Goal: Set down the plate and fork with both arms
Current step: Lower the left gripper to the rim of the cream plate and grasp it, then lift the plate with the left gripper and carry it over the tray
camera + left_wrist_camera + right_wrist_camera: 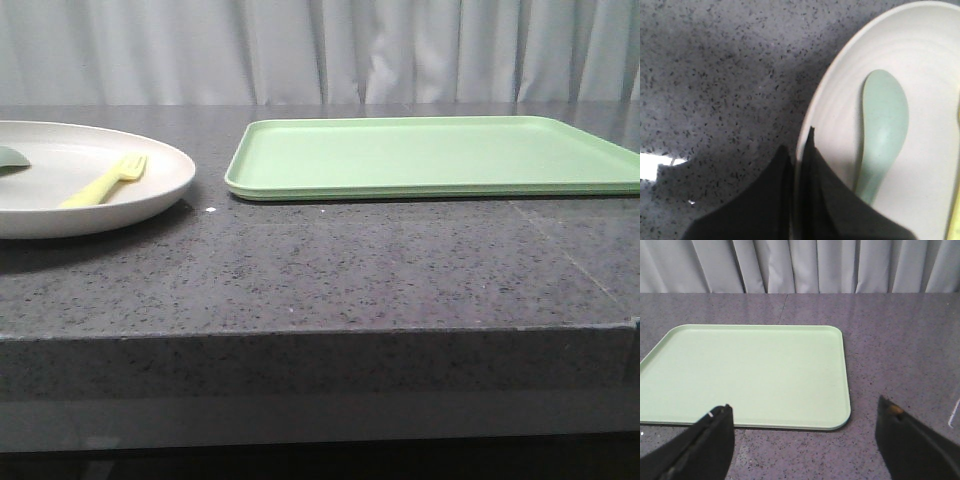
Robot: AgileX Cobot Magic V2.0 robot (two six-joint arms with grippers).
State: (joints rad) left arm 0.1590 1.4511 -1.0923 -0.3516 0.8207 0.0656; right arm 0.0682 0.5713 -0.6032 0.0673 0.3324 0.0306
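Left gripper [799,165]: its two dark fingers stand close together with the plate's rim pinched between them, one finger outside the rim over the table, the other inside over the plate's floor. It is holding the plate by its edge.

Right gripper [805,440]: fingers spread wide, nothing between them. It hangs above the counter at the near edge of the tray, with the tray's near right corner just ahead of the gap.

Plate [60,205]: large, cream, raised rim, sitting on the left part of the table and partly cut off by the front view's edge. Its rim is inside the left gripper's grasp, so it is touching that tool; it is well apart from the right gripper.

Fork [104,182]: pale yellow, lying in the plate, tines pointing away toward the curtain. From the left wrist only a yellow sliver shows at the far side of the plate from the fingers.

Spoon [882,130]: grey-green, lying in the plate just beside the inner finger of the left gripper, between that finger and the fork.

Tray [430,155]: light green, flat, bare, beside the plate without touching it.

Table [330,270]: dark speckled stone.

Curtain [805,265]: pale, pleated, behind the table.
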